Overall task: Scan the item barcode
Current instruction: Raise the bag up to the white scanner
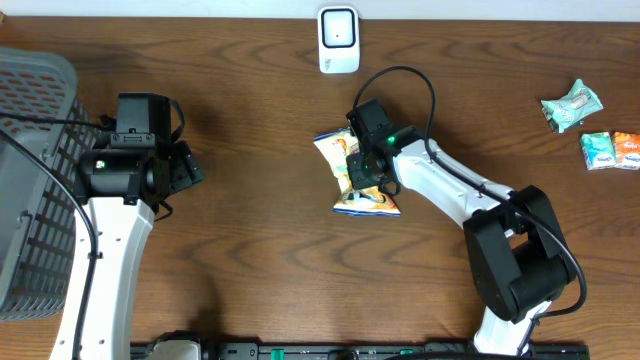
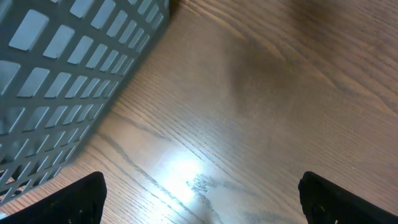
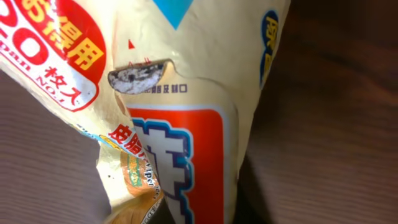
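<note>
Packet [image 1: 372,204] pinched at mid-table by the right gripper [image 1: 358,166], with the scanner [image 1: 339,40] just beyond it.
Its long axis runs diagonally, far-left to near-right. The right arm is nearer; the left gripper [image 1: 186,168] is spread wide beside the basket [image 1: 30,150]. A red badge reads "枚入"; no barcode shows.

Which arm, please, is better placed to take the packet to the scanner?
Right: the right hand is shut on the packet, near the scanner; the left hand hangs open beside the basket.
</note>
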{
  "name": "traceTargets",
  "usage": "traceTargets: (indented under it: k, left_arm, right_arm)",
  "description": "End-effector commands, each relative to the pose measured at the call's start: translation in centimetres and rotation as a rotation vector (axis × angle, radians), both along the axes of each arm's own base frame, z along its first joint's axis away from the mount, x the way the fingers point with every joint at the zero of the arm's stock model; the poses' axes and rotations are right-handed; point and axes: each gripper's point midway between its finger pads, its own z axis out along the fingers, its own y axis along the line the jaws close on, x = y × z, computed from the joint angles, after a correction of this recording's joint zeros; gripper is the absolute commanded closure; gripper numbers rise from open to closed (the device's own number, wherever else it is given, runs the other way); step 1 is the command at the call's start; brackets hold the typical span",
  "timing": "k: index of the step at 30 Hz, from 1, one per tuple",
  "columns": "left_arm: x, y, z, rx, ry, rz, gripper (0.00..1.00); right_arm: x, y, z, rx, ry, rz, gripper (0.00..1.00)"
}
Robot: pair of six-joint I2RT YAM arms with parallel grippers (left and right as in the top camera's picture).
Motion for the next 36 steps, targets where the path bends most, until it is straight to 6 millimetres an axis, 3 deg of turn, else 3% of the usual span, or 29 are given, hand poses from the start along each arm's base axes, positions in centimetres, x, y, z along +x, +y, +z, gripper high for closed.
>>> traceTargets:
  k: [1, 5, 8, 13, 19, 23, 28, 32, 36]
  left_arm:
    - [-0.1, 0.4, 0.1, 0.021, 0.004, 0.006, 0.02]
    - [-0.1, 0.4, 0.1, 0.021, 0.004, 0.006, 0.02]
    - [-0.1, 0.4, 0.1, 0.021, 0.004, 0.006, 0.02]
    - [-0.1, 0.4, 0.1, 0.021, 0.004, 0.006, 0.02]
    - [-0.1, 0.4, 0.1, 0.021, 0.004, 0.006, 0.02]
    - [-0.1, 0.4, 0.1, 0.021, 0.004, 0.006, 0.02]
    - [-0.1, 0.4, 0.1, 0.021, 0.004, 0.006, 0.02]
    - [-0.1, 0.4, 0.1, 0.021, 0.004, 0.006, 0.03]
    - [-0.1, 0.4, 0.1, 0.021, 0.004, 0.006, 0.02]
  right_arm:
    - [4.5, 0.0, 5.0, 0.023, -0.160, -0.057, 0.99]
    - [9.9, -0.7, 10.5, 0.052, -0.365, -0.128, 0.99]
    - [13.9, -0.6, 13.5, 0.139, -0.543, -0.162, 0.99]
    - [16.5, -0.8, 16.3, 0.255, -0.665, -0.250, 0.99]
    - [19.8, 0.8, 21.0, 0.381, -0.736, -0.231, 0.99]
    - [22.4, 1.7, 20.1, 0.319, -0.684, -0.199, 0.99]
    - [24.7, 1.3, 15.1, 0.224, -0.546, -0.212, 0.99]
    - [24.9, 0.6, 10.7, 0.173, -0.448, -0.222, 0.99]
    - [25.0, 0.3, 10.2, 0.161, -0.445, -0.221, 0.99]
